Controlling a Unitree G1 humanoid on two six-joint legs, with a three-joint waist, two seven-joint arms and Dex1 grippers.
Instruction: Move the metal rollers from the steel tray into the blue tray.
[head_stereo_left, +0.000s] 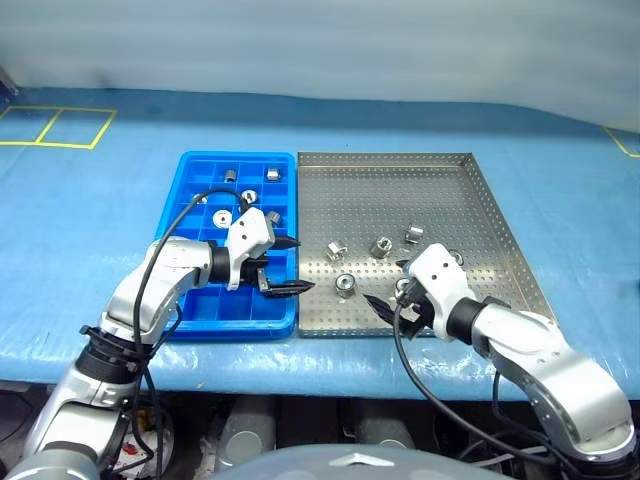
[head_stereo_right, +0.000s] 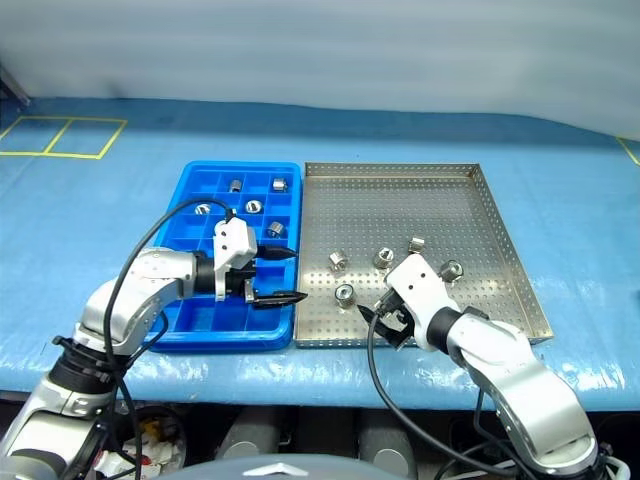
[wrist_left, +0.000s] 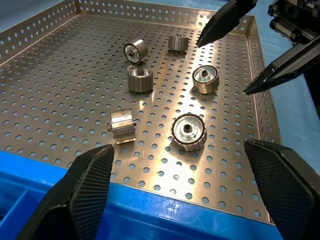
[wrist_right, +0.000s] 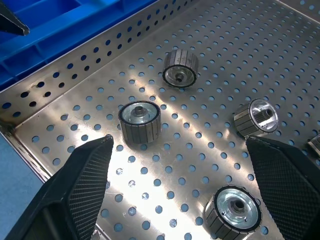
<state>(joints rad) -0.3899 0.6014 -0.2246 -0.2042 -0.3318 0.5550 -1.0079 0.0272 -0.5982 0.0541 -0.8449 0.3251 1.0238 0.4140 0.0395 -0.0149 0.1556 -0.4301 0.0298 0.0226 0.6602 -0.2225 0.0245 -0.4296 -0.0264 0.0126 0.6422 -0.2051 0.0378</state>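
Resting in the steel tray (head_stereo_left: 480, 215) are six metal rollers (head_stereo_left: 344, 286); five more sit in the blue tray (head_stereo_left: 190, 195). Left hand (head_stereo_left: 284, 266) and right hand (head_stereo_left: 385, 306) both gape, empty

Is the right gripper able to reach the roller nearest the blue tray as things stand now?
Probably yes. The right gripper is open above the steel tray, and the roller lies just ahead with bare floor between them.

Silver-grey jointed arms, white wrist housings, black cables looping alongside, black pointed textured fingers (wrist_left: 90, 185) on each tool
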